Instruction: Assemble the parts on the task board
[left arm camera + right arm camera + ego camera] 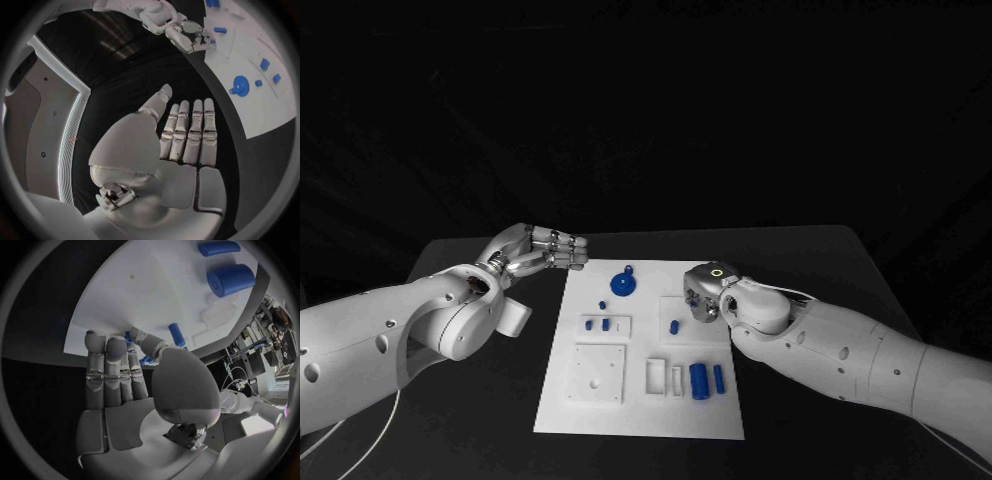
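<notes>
Task board: lay white and flat in the middle of the black table, long side running from the near edge toward the far edge.

Left hand: hovered over bare table just off the board's far left corner. Held nothing; fingers stretched straight and pressed side by side, thumb standing apart, palm empty. Stood near the round blue disc, which rested on the far end of the board, but apart from it, with a strip of board between.

Right hand: hung over the board's right edge, toward the far end. Had a small blue part between thumb and fingertips; from the wrist view, fingers curled toward the thumb and close together above the white surface, thumb off to one side. Sat just beside the short blue peg, which stood close by the thumb tip; could not tell whether touching. Showed scraps of blue past the fingertips, too hidden to name.

Other parts: two small blue pieces lay in a shallow recess toward the board's left edge, well apart from both hands. Near the right near corner, stood side by side a thick blue cylinder and a slimmer blue rod, away from the right hand's fingers, toward the near edge.
</notes>
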{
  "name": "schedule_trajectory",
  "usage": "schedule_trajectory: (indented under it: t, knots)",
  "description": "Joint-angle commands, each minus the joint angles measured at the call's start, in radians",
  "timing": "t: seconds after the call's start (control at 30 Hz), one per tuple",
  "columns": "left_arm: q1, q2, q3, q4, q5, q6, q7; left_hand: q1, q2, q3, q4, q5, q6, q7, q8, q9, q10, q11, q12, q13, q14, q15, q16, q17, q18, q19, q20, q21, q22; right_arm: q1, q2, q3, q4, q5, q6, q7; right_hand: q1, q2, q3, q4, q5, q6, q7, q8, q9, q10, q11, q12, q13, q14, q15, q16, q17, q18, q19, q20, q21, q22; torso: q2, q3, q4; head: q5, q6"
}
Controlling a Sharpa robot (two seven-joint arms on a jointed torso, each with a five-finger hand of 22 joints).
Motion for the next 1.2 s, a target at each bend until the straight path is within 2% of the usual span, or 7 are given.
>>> schedule_trajectory:
  t: [0.03, 0.2, 0.5, 0.67, 0.9, 1.07, 1.2]
  knots:
    - [0.001, 0.003, 0.001, 0.0, 0.011, 0.014, 0.012, 0.002, 0.012, 0.006, 0.002, 0.006, -0.001, 0.006, 0.0, 0.0, 0.0, 0.005, 0.001, 0.001, 0.002, 0.006, -0.005, -0.001, 0.005, 0.006, 0.0, 0.005, -0.003, -0.009, 0.001, -0.007, -0.004, -0.027, 0.015, -0.003, 0.007, 0.017, -0.004, -0.009, 0.003, 0.013, -0.003, 0.001, 0.003, 0.016, -0.004, 0.005, 0.004, 0.001, -0.009, 0.004, 0.003, -0.008, 0.034, -0.012, 0.012, 0.058, 0.0, -0.0001, -0.001, 0.0, -0.001]
    - [0.001, 0.003, 0.001, -0.002, 0.012, 0.016, 0.011, 0.002, 0.012, 0.006, 0.002, 0.006, -0.001, 0.006, 0.0, 0.0, 0.0, 0.005, 0.001, 0.001, 0.002, 0.006, -0.005, -0.001, 0.005, 0.006, 0.0, 0.005, -0.003, -0.01, 0.001, -0.008, -0.002, -0.04, -0.03, -0.018, -0.004, 0.017, 0.01, -0.022, 0.002, 0.026, -0.007, 0.0, 0.002, 0.03, -0.008, 0.005, 0.004, 0.003, -0.016, -0.002, 0.007, -0.018, 0.034, -0.02, 0.057, 0.065, 0.0, 0.0005, -0.0012, 0.0, -0.001]
    - [0.001, 0.003, 0.001, -0.011, 0.014, 0.018, 0.01, 0.001, 0.012, 0.011, 0.0, 0.008, 0.0, 0.006, 0.0, 0.0, -0.001, 0.005, 0.001, 0.001, 0.001, 0.006, -0.005, -0.002, 0.005, 0.005, 0.0, 0.006, -0.007, -0.01, -0.016, -0.005, 0.029, -0.032, -0.084, -0.016, -0.006, 0.015, 0.018, -0.024, -0.004, 0.03, -0.008, 0.001, 0.003, 0.033, -0.009, 0.005, 0.004, 0.005, -0.017, -0.004, 0.009, -0.021, 0.033, -0.022, 0.084, 0.068, -0.001, 0.0003, -0.0024, 0.001, 0.002]
    - [0.002, 0.004, 0.001, -0.021, 0.017, 0.02, 0.009, -0.001, 0.01, 0.013, 0.001, 0.009, -0.002, 0.007, 0.0, 0.0, -0.002, 0.006, 0.001, 0.001, -0.001, 0.006, -0.005, -0.002, 0.006, 0.006, 0.0, 0.007, -0.01, -0.01, -0.031, 0.011, 0.057, -0.01, -0.092, -0.005, -0.006, 0.014, 0.018, -0.023, -0.007, 0.032, -0.009, 0.001, 0.003, 0.034, -0.01, 0.005, 0.004, 0.005, -0.017, -0.005, 0.009, -0.022, 0.033, -0.022, 0.09, 0.068, -0.001, 0.0002, -0.0033, 0.001, 0.005]
    - [0.002, 0.004, 0.001, -0.033, 0.019, 0.021, 0.006, 0.0, 0.01, 0.013, 0.001, 0.009, -0.002, 0.006, 0.0, 0.0, -0.003, 0.006, 0.001, 0.001, -0.001, 0.006, -0.005, -0.002, 0.006, 0.007, 0.0, 0.007, -0.01, -0.009, -0.056, 0.049, 0.111, 0.031, -0.089, 0.005, -0.005, 0.014, 0.016, -0.022, -0.006, 0.033, -0.009, 0.0, 0.002, 0.034, -0.01, 0.005, 0.004, 0.006, -0.018, -0.005, 0.01, -0.022, 0.032, -0.022, 0.094, 0.069, 0.0, 0.0015, -0.0023, 0.0, 0.007]
    - [0.002, 0.005, 0.001, -0.039, 0.021, 0.021, 0.006, 0.0, 0.009, 0.013, 0.002, 0.009, -0.003, 0.007, 0.0, 0.0, -0.005, 0.007, 0.001, 0.001, -0.003, 0.007, -0.005, -0.002, 0.007, 0.007, 0.0, 0.007, -0.013, -0.009, -0.071, 0.066, 0.145, 0.048, -0.091, 0.008, -0.005, 0.015, 0.015, -0.022, -0.006, 0.032, -0.009, 0.0, 0.002, 0.034, -0.01, 0.005, 0.004, 0.005, -0.018, -0.006, 0.01, -0.022, 0.031, -0.023, 0.097, 0.069, -0.001, 0.0, -0.0035, 0.001, 0.008]
    - [0.002, 0.007, 0.001, -0.044, 0.022, 0.02, 0.006, -0.001, 0.009, 0.013, 0.004, 0.009, -0.004, 0.007, 0.0, 0.0, -0.005, 0.007, 0.001, 0.001, -0.004, 0.008, -0.005, -0.002, 0.007, 0.007, 0.001, 0.007, -0.014, -0.009, -0.079, 0.076, 0.185, 0.074, -0.103, 0.019, -0.004, 0.015, 0.014, -0.021, -0.004, 0.032, -0.008, 0.0, 0.002, 0.034, -0.01, 0.005, 0.004, 0.005, -0.018, -0.006, 0.011, -0.021, 0.03, -0.023, 0.098, 0.069, -0.002, 0.0004, -0.0038, 0.007, 0.01]
